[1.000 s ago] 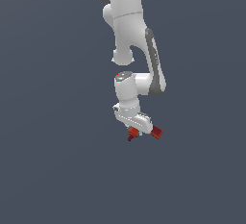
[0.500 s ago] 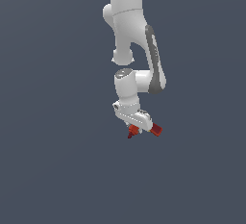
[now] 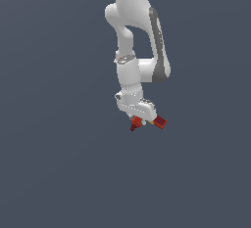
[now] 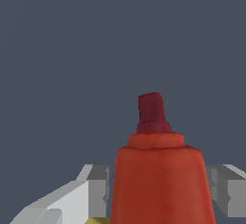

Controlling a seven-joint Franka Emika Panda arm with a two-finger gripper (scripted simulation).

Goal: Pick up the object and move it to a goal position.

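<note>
Since earlier, arm (image 3: 131,70) shifted; gripper (image 3: 145,120) hiding drill toy (image 3: 159,122)'s middle.

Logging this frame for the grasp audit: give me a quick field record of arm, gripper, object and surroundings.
arm: white Panda arm, reaching down from the top of the exterior view
gripper: gripper, shut on the drill toy
object: red-orange drill toy, dark red nose pointing away from the wrist camera
fingers: grey fingers on both sides of the toy
surroundings: plain dark grey; no goal marker visible
</note>
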